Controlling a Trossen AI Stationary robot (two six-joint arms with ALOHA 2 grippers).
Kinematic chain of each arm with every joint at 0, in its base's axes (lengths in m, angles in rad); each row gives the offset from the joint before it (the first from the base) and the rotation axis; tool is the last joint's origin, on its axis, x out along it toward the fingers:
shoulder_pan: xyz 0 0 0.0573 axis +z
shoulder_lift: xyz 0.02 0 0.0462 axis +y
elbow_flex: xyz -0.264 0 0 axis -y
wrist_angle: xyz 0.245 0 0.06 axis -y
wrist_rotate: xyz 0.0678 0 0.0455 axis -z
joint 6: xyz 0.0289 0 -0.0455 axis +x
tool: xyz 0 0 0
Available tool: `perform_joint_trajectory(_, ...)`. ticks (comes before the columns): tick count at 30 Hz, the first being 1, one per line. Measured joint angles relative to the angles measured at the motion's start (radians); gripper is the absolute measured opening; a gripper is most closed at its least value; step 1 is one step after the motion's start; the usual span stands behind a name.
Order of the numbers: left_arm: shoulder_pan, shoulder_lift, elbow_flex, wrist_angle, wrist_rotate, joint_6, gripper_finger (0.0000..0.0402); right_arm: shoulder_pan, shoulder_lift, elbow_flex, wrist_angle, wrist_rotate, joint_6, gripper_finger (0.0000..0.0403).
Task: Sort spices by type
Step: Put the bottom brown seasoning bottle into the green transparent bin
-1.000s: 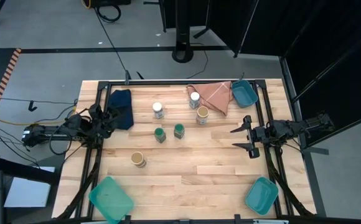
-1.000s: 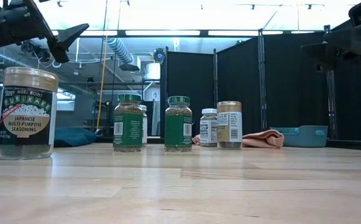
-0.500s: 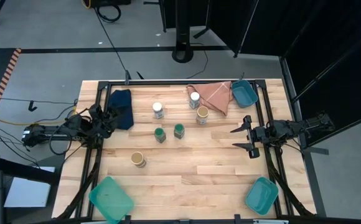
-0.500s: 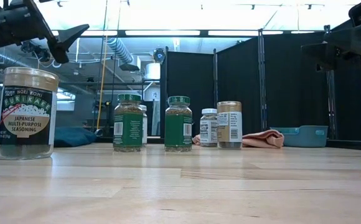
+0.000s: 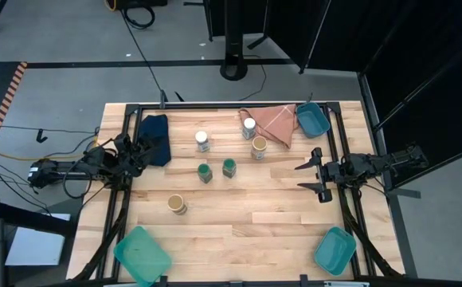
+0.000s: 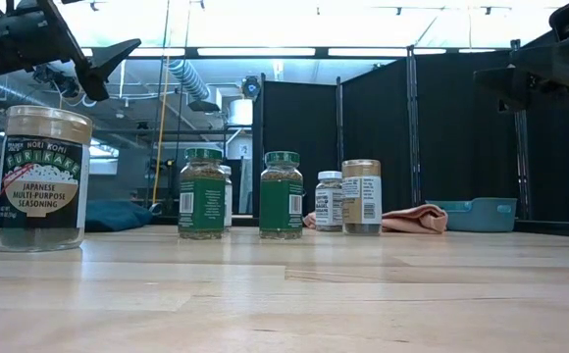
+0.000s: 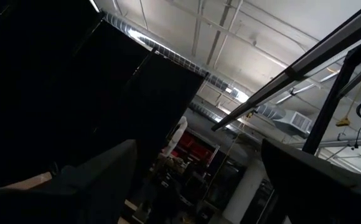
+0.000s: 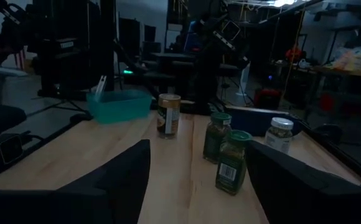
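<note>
Six spice jars stand upright on the wooden table. The two white-lidded ones (image 5: 203,141) (image 5: 249,127) are toward the far side. The two green-lidded ones (image 5: 205,172) (image 5: 229,167) stand side by side in the middle. One tan-lidded jar (image 5: 259,147) is near the pink cloth, the other (image 5: 177,204) nearer the front left. My left gripper (image 5: 139,151) hovers open at the table's left edge, tilted upward, beside the navy cloth. My right gripper (image 5: 312,177) hovers open at the right edge, level, facing the jars (image 8: 233,160). Neither holds anything.
A navy cloth (image 5: 155,137) lies at the far left and a pink cloth (image 5: 275,121) at the far right. Teal bins sit at the far right corner (image 5: 312,119), the near left (image 5: 142,253) and the near right (image 5: 334,249). Bare wood lies along the front.
</note>
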Motion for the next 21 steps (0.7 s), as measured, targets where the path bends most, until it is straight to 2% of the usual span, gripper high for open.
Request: perform_joint_trajectory(21, 0.000, 0.000, 0.000, 0.000, 0.000, -0.030, 0.0351, 0.000, 0.000, 0.000, 0.000, -0.003, 0.000, 0.0269)
